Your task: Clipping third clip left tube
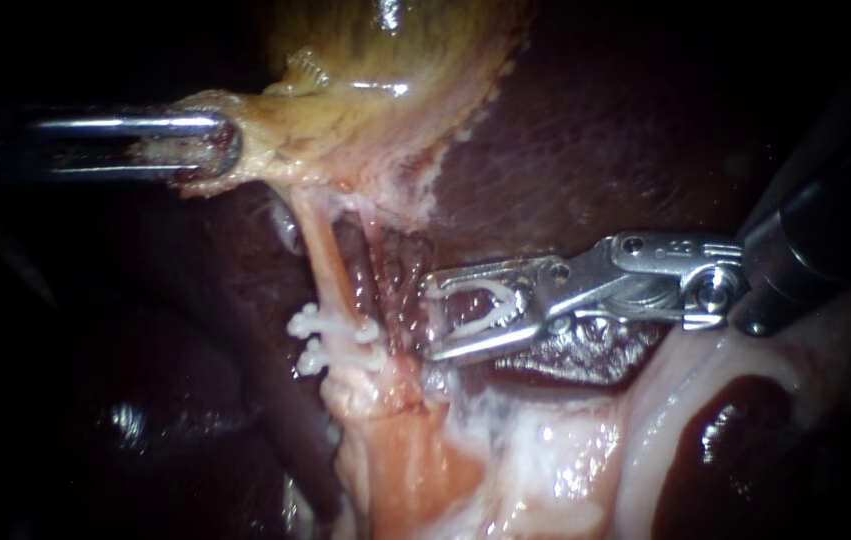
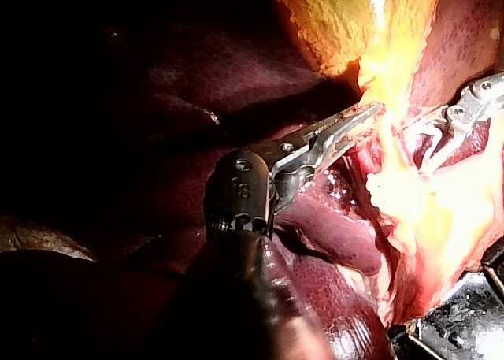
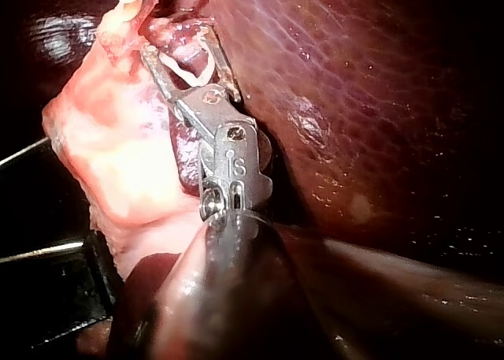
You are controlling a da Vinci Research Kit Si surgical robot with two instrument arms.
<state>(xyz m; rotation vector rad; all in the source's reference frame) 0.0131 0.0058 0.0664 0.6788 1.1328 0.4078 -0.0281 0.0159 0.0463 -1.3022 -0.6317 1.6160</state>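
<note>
Left tube (image 1: 328, 270) drops from gallbladder (image 1: 385, 90) and carries two clips (image 1: 330, 340). There is bare tube above them. My right instrument (image 1: 432, 318) sits just right of the tube, not around it, jaws wide and cradling an open clip (image 1: 501, 298). My left instrument (image 1: 220, 145) jaws clamp the gallbladder's edge.

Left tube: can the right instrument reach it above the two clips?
Probably yes. The right instrument holds a white clip just beside the left tube, bare above its two clips; a thin strand lies between. Left instrument grips the gallbladder.
</note>
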